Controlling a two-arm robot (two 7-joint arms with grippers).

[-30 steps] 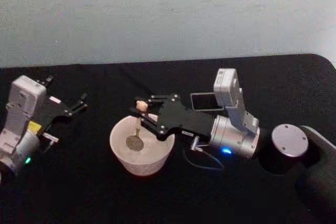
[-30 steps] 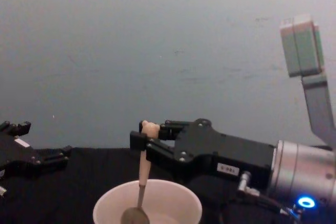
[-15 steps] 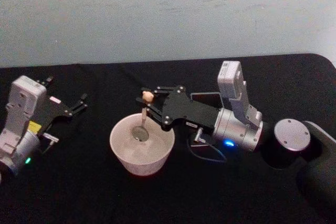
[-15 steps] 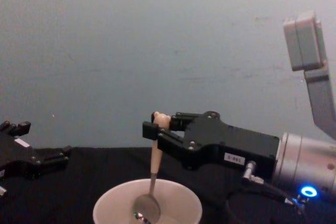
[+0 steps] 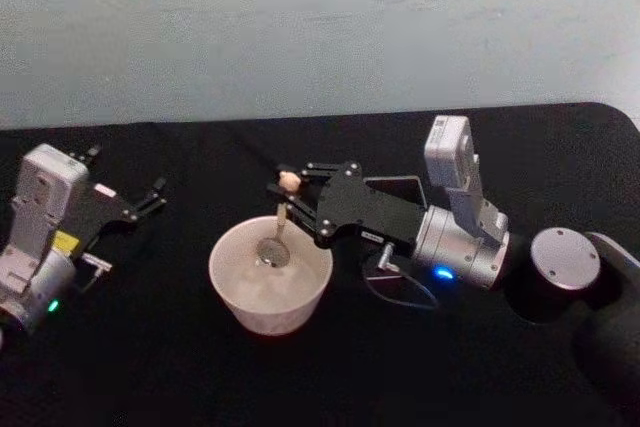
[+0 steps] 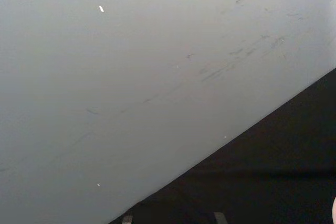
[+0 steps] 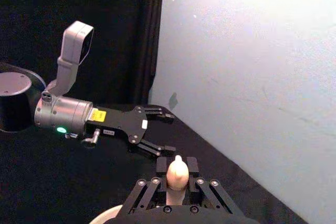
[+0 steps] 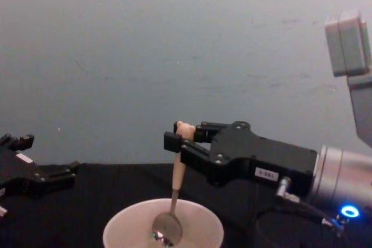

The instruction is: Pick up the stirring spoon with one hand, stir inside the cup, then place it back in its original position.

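Note:
The stirring spoon (image 5: 281, 215) stands nearly upright, its shiny bowl (image 8: 167, 227) down inside the cream cup (image 5: 228, 292). My right gripper (image 5: 287, 194) is shut on the top of the beige handle, just under the little bear head (image 7: 177, 173), and hovers over the cup's far right rim. In the chest view the right gripper (image 8: 178, 143) reaches in from the right above the cup (image 8: 111, 233). The dark square holder (image 5: 398, 187) stands behind the right gripper, partly hidden by it. My left gripper (image 5: 153, 197) rests open at the table's left, well away from the cup.
Black cloth covers the table (image 5: 150, 367), with a pale grey wall behind. The right arm's silver wrist (image 5: 460, 247) and round joint cap (image 5: 565, 259) take up the right side. A thin cable (image 5: 400, 295) loops under the wrist. Room is free in front of the cup.
The right gripper has carried the spoon to the right and farther back across the cup, and the spoon's bowl swept from the near left of the cup's inside to the far side. The left arm stayed still.

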